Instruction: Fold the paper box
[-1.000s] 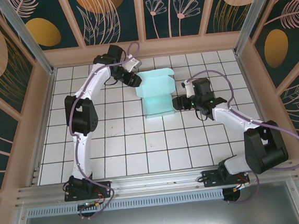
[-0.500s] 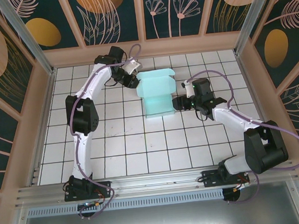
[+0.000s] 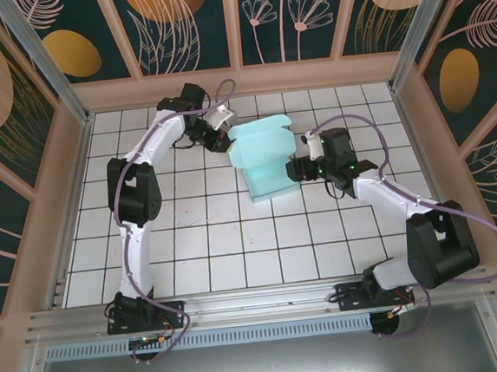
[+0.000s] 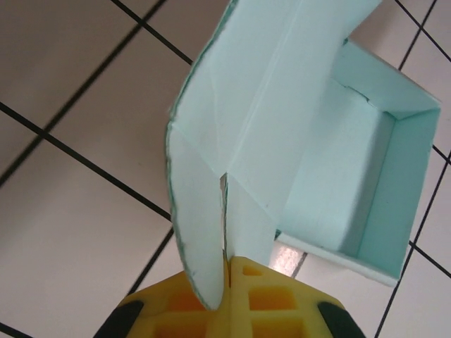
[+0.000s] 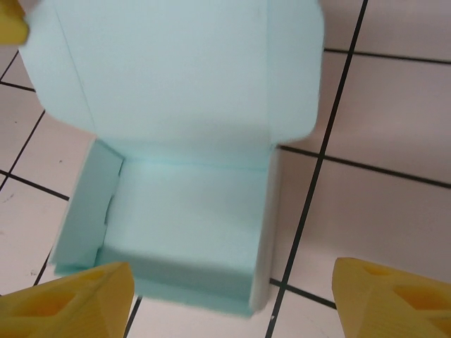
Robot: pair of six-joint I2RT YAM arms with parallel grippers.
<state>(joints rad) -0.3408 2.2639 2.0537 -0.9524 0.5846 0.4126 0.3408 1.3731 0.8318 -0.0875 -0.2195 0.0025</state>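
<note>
Paper box (image 4: 331,176) tab inside left gripper (image 4: 229,278)

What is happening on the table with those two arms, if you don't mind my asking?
Two robot arms are folding a pale blue paper box on the tiled table. The left tool is shut on a rounded flap at the box's far-left corner. The right tool is open beside the box's right side, gripping nothing. The tray has its walls up; the lid is not yet closed.

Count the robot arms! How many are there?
2. The left arm reaches from the near left to the paper box; the right arm bends in from the near right beside it.
</note>
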